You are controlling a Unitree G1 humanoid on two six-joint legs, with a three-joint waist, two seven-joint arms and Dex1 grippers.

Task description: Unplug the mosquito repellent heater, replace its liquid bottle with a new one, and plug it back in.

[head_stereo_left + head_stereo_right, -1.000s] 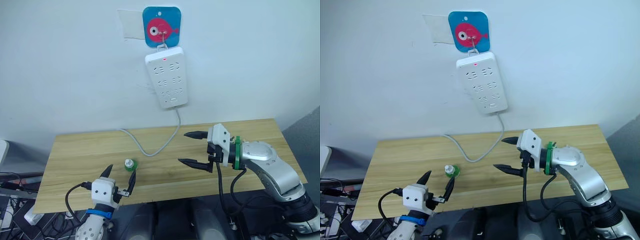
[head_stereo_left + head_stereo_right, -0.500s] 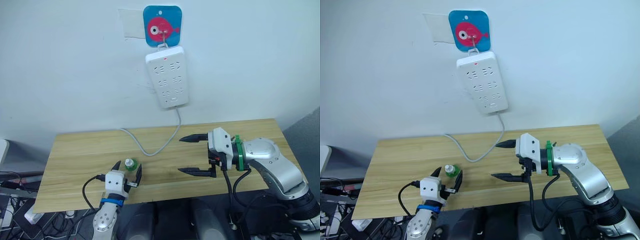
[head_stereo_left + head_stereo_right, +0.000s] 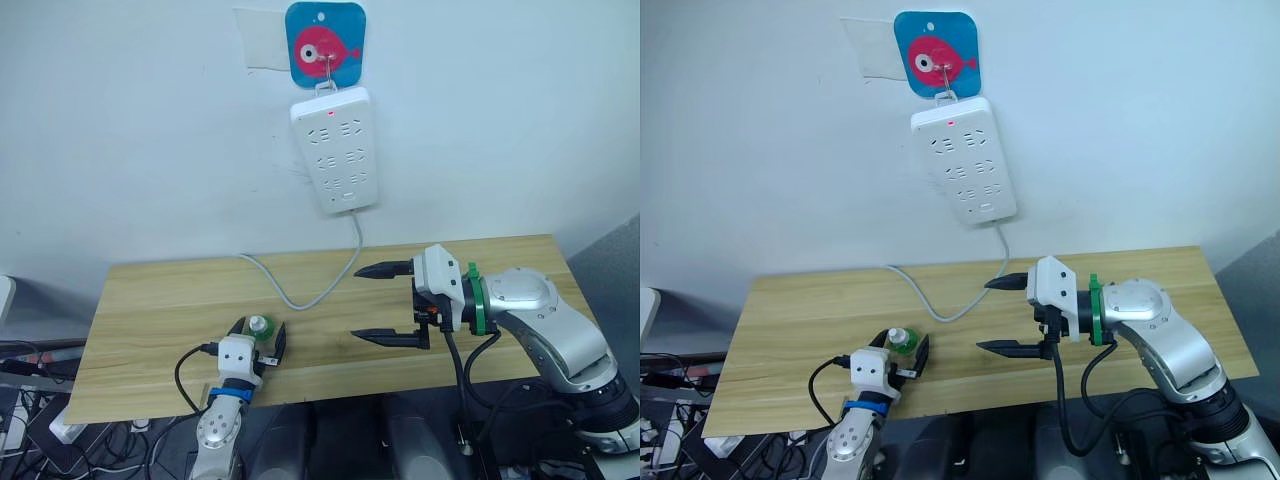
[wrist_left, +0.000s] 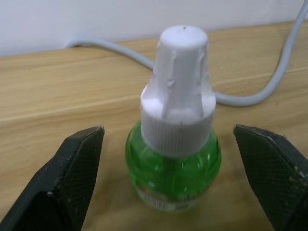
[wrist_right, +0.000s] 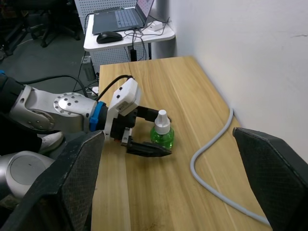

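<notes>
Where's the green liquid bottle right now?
The green liquid bottle stands upright on the wooden table, toward its left side, between the open fingers of the left claw. The grey power cord lies just behind it.

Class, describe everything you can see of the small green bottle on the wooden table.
The green bottle is small and rounded, of clear green plastic, with a tall ribbed white cap and a label strip near its base. It stands upright on the wooden table, about midway between the front and back edges, on the robot's left. The left tool is open, one finger on each side of it, not touching. A grey cable lies behind it.
</notes>
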